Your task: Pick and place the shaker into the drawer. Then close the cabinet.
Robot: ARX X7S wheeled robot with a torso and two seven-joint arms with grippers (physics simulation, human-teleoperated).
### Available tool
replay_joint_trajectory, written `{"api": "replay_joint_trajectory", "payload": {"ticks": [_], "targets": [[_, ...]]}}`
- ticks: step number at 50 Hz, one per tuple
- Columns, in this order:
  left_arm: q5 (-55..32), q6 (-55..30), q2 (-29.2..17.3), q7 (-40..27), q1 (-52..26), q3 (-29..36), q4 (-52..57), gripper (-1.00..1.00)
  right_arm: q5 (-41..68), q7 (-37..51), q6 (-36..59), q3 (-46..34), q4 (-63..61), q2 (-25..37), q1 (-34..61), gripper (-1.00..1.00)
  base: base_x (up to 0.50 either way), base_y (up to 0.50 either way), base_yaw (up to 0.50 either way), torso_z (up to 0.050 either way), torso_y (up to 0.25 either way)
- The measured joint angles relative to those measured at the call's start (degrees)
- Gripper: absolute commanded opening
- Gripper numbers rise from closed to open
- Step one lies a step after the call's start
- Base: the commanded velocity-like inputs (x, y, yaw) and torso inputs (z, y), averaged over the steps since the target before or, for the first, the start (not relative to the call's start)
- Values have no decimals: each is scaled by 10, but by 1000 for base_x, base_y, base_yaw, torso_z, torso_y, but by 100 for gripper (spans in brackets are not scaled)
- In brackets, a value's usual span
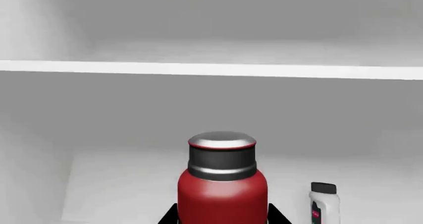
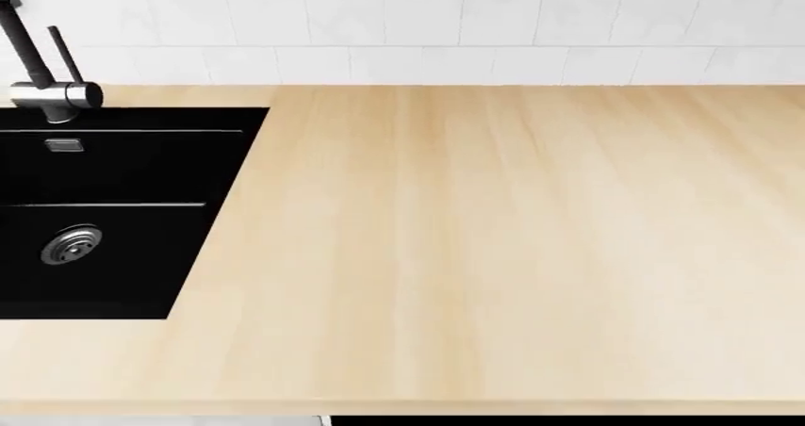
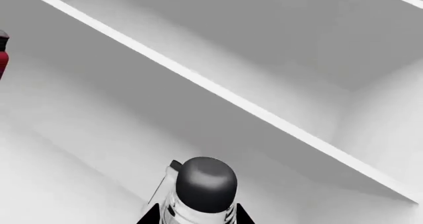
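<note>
The red shaker [image 1: 222, 192], with its dark collar and silvery top, stands upright between the black fingertips [image 1: 169, 218] of my left gripper [image 1: 222, 221]. Both fingers press against its red body, so the gripper is shut on it. White walls and white shelves of the cabinet [image 1: 132, 184] surround it. The right wrist view catches only an edge of the shaker [image 3: 3, 58], far off to one side. My right gripper [image 3: 197, 219] is shut on a clear shaker with a dark grey round cap [image 3: 206, 182], inside the same white cabinet [image 3: 79, 149]. Neither arm shows in the head view.
A small white bottle with a black cap and pink label [image 1: 324, 204] stands on the cabinet shelf close to the red shaker. A white rim [image 1: 211, 69] runs across above. The head view holds a pale wooden countertop [image 2: 503, 237], a black sink [image 2: 113, 209] and its faucet [image 2: 51, 91].
</note>
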Motion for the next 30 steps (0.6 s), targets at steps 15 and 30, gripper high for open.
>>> {"api": "replay_joint_trajectory", "payload": {"ticks": [15, 30], "targets": [[-21, 17, 0, 2, 0, 21, -27, -100, 2, 0, -5, -1, 18, -2, 0, -100, -500, 0, 0, 0, 0], [-161, 42, -1, 1, 7, 132, -49, -100, -1, -2, -7, -3, 58, 2, 0, -100, -133, 10, 0, 0, 0]]}}
